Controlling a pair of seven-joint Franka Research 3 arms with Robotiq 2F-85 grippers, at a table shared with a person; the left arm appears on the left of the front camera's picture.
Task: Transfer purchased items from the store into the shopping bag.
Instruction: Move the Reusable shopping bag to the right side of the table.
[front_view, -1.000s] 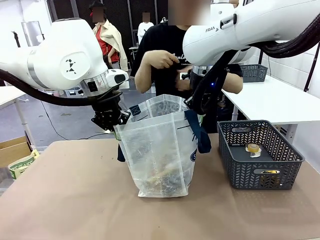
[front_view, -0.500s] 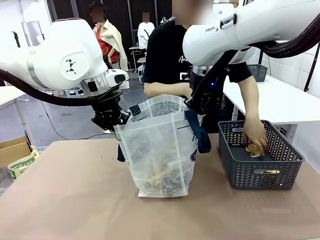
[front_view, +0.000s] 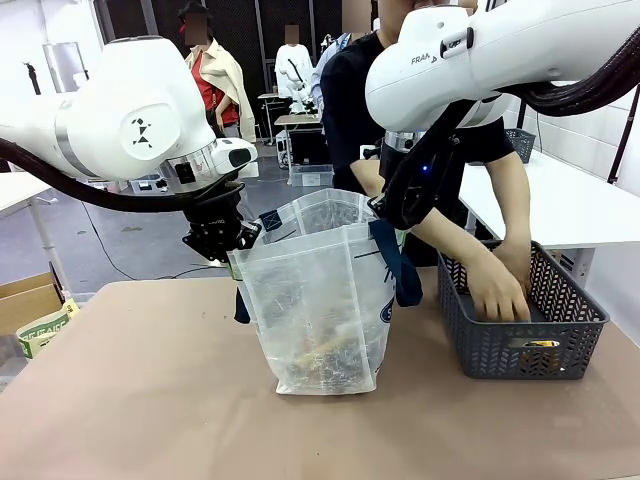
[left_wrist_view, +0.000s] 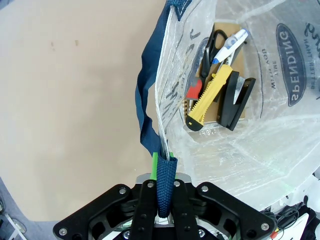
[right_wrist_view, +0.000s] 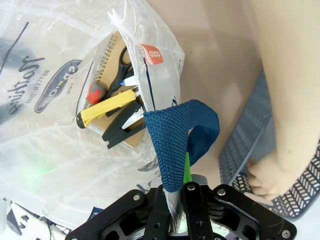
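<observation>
Shopping bag (front_view: 320, 310) rim between left gripper (front_view: 222, 245), right gripper (front_view: 388, 215); open table (front_view: 150, 400) nearside

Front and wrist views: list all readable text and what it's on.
"SPENDING": navy oval logo on the shopping bag, sideways in the left wrist view.
"FRAN": white housing of the right arm, rest hidden.
Smaller logo lines: too blurred to read.
Print on the red tag on the bag's side: unreadable.

Person's hand (front_view: 500, 296) inside grey basket (front_view: 520, 355)
</observation>
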